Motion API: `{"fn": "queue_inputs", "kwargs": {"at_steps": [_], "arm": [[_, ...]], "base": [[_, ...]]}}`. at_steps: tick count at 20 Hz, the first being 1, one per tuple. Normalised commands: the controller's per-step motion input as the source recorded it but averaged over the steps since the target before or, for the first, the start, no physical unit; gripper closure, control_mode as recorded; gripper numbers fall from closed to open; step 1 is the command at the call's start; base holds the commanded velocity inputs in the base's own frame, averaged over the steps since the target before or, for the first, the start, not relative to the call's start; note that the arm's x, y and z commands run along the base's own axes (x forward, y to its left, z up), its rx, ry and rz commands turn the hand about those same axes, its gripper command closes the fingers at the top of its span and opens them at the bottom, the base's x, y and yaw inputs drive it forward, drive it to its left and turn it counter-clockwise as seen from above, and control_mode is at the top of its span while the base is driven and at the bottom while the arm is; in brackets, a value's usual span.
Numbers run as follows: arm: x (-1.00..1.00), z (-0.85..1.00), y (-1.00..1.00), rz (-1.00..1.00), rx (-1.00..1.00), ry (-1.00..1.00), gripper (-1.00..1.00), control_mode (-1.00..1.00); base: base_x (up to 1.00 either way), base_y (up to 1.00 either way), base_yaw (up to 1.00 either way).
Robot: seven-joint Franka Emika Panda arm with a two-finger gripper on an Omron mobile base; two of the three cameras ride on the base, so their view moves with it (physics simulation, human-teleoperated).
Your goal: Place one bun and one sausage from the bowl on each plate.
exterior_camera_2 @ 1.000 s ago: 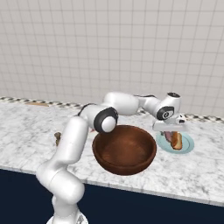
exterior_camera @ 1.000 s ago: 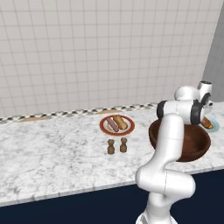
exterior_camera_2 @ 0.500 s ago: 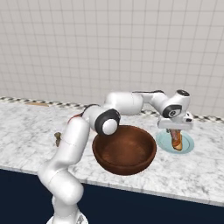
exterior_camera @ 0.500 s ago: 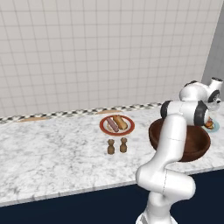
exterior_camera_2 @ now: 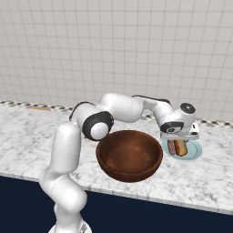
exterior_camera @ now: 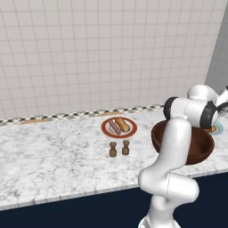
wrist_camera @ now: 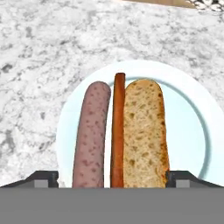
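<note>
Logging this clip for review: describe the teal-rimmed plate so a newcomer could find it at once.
On the marble counter, look right of the big brown bowl. The teal-rimmed plate lies there under the open tool, holding a bun and sausage; the other plate is red-rimmed.

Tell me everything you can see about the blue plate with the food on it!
The pale teal plate is small, round and flat, and looks smooth and glossy. It lies on the speckled marble counter, just right of the big brown bowl. On it lie a pinkish sausage and a crusty bun, side by side, with a thin reddish-brown strip between them. The open gripper hovers over it.
</note>
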Motion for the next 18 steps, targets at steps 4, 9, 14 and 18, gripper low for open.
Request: {"fn": "queue_inputs", "kwargs": {"at_steps": [4,9,14,18], "arm": [[-0.6,0.63,0.25,0.0,0.0,-0.2,-1.0,-1.0],[-0.91,0.99,0.35,0.0,-0.01,-0.18,-1.0,-1.0],[-0.52,0.66,0.42,0.0,-0.05,-0.04,-1.0,-1.0],[-0.12,0.76,0.38,0.0,-0.08,-0.05,-1.0,-1.0]], "base": [[0.0,0.0,0.0],[0.0,0.0,0.0],[0.0,0.0,0.0],[0.0,0.0,0.0]]}}
